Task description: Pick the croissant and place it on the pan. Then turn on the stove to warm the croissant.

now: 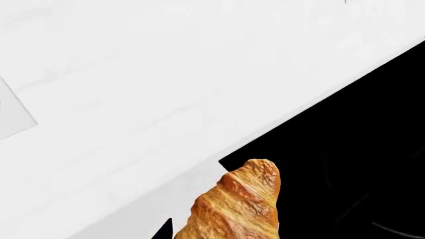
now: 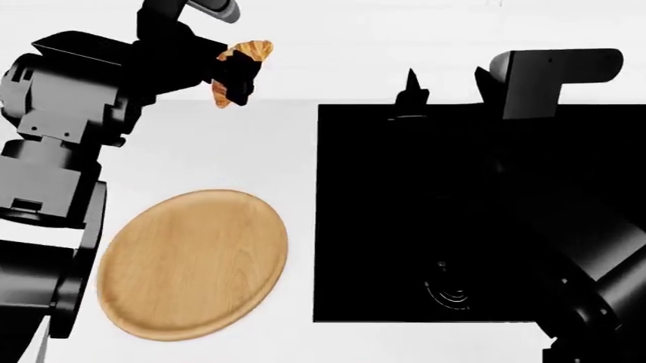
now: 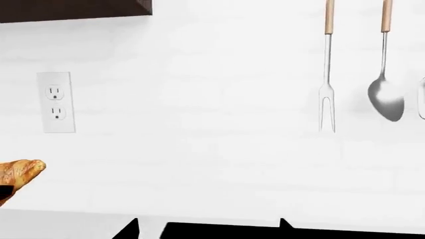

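My left gripper (image 2: pixel 234 76) is shut on the golden-brown croissant (image 2: pixel 242 57) and holds it high above the white counter, left of the stove's far left corner. In the left wrist view the croissant (image 1: pixel 239 204) fills the space between the jaws, over the corner of the glossy black stove (image 1: pixel 359 159). The stove (image 2: pixel 404 219) fills the right half of the head view. My right gripper (image 2: pixel 410 94) is open and empty over the stove's far edge; its fingertips (image 3: pixel 133 226) stand wide apart. The croissant's tip shows in the right wrist view (image 3: pixel 20 172). The pan cannot be made out against the black stove.
A round light-wood board (image 2: pixel 192 261) lies on the white counter left of the stove. One dial mark (image 2: pixel 449 291) shows near the stove's front edge. On the back wall are an outlet (image 3: pixel 55 102), a hanging fork (image 3: pixel 327 69) and a spoon (image 3: pixel 385 74).
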Controlling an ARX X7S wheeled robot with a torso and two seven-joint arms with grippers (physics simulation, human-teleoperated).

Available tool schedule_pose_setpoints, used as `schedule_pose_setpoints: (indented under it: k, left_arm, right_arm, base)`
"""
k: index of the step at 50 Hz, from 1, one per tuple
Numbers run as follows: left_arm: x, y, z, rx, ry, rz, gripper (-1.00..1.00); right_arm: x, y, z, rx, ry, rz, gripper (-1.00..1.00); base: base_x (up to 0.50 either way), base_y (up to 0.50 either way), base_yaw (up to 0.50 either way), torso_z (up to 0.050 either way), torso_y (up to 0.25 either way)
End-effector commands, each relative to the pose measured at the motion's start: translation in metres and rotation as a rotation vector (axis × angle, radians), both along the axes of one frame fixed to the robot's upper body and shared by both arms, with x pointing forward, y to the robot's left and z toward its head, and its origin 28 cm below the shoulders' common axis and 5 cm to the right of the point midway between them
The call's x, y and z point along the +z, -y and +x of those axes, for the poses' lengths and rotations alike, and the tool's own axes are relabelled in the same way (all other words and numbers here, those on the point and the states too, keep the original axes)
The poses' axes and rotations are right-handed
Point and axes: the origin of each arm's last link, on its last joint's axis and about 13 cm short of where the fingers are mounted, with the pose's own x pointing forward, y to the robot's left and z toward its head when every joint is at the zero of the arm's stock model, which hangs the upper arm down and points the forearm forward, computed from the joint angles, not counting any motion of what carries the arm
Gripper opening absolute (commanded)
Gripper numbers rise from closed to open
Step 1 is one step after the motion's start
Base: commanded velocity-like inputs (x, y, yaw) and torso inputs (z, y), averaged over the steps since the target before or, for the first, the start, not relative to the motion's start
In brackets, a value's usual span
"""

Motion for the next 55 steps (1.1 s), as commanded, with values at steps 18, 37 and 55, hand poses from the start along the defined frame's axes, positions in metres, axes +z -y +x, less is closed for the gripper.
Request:
schedule_pose_setpoints:
  k: [18, 37, 55]
  left_arm:
    - [-0.0045, 0.0063, 0.0034, 0.011, 0.029, -0.038, -1.00]
    - [-0.0045, 0.0098, 0.0050, -0.017, 0.019, -0.025, -1.00]
    - [-0.0047, 0.0102, 0.0044, -0.022, 0.013, -0.016, -1.00]
  right_arm:
    - [0.0002, 0.0001, 0.0008, 0.010, -0.002, -0.001, 1.00]
    - [0.0033, 0.0011, -0.0007, 0.004, 0.005, 0.002, 1.00]
    - [0.0016, 0.0008, -0.0002, 0.004, 0.005, 0.009, 1.00]
  base:
    - [0.00, -0.22, 0.00, 0.000, 0.000]
    - [0.00, -0.23, 0.00, 0.000, 0.000]
    - [0.00, -0.31, 0.00, 0.000, 0.000]
